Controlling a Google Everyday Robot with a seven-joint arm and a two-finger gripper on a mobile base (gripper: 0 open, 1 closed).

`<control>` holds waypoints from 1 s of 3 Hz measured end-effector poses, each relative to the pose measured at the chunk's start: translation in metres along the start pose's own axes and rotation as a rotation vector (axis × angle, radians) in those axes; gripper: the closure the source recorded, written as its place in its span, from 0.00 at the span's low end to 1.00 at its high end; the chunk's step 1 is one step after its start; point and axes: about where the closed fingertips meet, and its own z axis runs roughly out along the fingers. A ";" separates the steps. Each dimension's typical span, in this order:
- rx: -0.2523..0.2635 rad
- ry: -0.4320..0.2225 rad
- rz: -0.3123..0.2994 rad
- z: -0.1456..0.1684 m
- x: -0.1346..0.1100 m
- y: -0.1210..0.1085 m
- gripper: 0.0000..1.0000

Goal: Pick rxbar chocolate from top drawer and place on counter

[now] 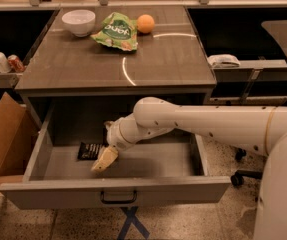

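Tan tool (104, 160) sits by the flat black bar (89, 150) in the open grey drawer (118, 190) below the wood-grain bench (108, 69) front edge, empty, can't tell how open, pickup and placing left.

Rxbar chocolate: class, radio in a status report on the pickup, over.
Claw low in open top drawer, beside rxbar chocolate. Bar flat on drawer floor. Bowl, green bag, orange on counter far end.

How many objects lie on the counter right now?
3: a white bowl at back left, a green snack bag beside it, an orange right of the bag. None seems hidden. The gripper is inside the open top drawer.
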 end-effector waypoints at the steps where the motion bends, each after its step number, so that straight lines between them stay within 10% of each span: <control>1: 0.005 0.007 -0.003 0.016 0.002 -0.001 0.00; 3: 0.010 0.012 -0.002 0.030 0.009 -0.006 0.42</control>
